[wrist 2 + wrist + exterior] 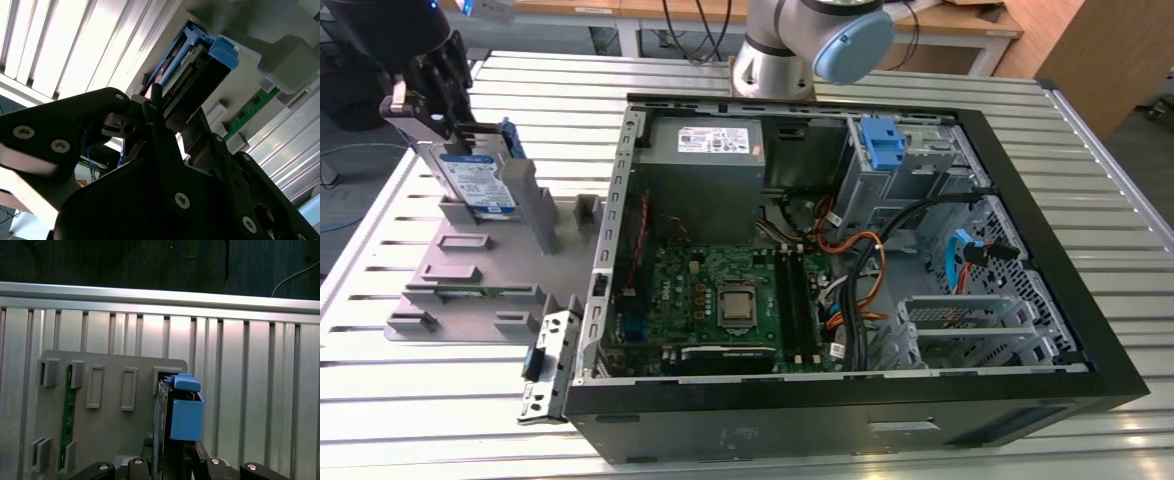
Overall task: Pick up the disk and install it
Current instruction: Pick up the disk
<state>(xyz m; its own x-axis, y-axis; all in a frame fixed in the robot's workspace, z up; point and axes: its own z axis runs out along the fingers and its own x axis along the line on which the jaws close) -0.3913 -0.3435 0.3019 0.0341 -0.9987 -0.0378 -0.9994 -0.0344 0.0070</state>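
Note:
The disk (478,182), silver with a white-and-blue label and a blue bracket, stands on edge in the grey holder plate (467,265) at the exterior view's left, outside the computer case. My gripper (454,140) comes down on its top edge, with a finger on each flat side, shut on it. Both wrist views show the disk edge-on, the first as a blue end tab (184,412) rising from between my fingers (172,455), the second with the connector edge (192,75) clamped in my gripper (175,115). The disk's lower end sits between the holder's posts.
The open computer case (1081,330) lies on the slatted metal table (440,420), showing the motherboard (720,290), a grey power supply box (707,150), cables and a blue latch (883,140). A green memory stick (487,292) (66,410) rests in the holder plate. The arm's base (787,50) stands behind the case.

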